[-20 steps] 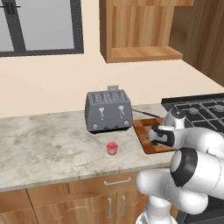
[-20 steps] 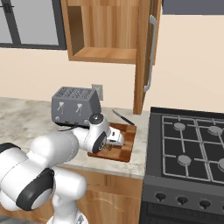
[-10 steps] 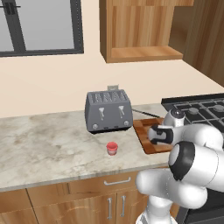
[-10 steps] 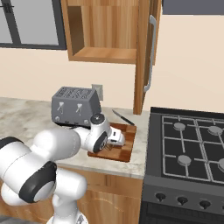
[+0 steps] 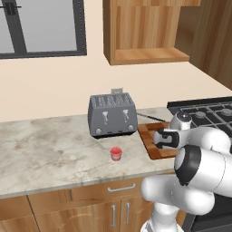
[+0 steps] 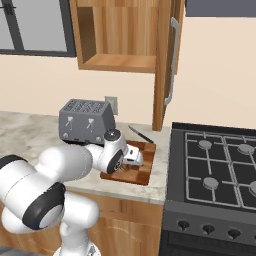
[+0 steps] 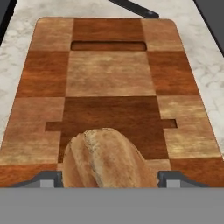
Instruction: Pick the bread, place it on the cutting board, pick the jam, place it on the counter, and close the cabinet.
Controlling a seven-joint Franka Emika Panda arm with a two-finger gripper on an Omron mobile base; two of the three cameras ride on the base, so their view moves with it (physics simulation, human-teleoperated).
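One roll of bread (image 7: 107, 157) sits between the pincer (image 7: 107, 181) tips in the hand view, directly ahead of the camera and low over the cutting board (image 7: 109, 78). The fingertips (image 7: 48, 179) show as grey tabs on either side of the loaf with no visible gap, so the pincer is judged to be gripping the bread; whether the loaf already touches the board cannot be told.

Relation governing the next move: the bread lies directly over the near end of the cutting board, with the board's long axis running straight away from the pincer toward its slot handle. Release therefore calls for little or no sideways travel, only a short descent if any.

Appearance of the bread: rounded, golden-brown crust with darker creases running lengthwise, slightly mottled.

Positions relative to the toaster (image 5: 113, 114):
- The cutting board (image 5: 152, 140) lies just beside the toaster, on the stove (image 6: 220, 170) side.
- The pincer (image 6: 134, 154) hovers over that board.
- The jam (image 5: 116, 153) stands on the surface (image 5: 45, 149) in front of the toaster, apart from the board.
- The cabinet (image 6: 162, 60) hangs above the toaster with its door open.

Judged status: jam already set down; bread placement under way; cabinet not yet closed.
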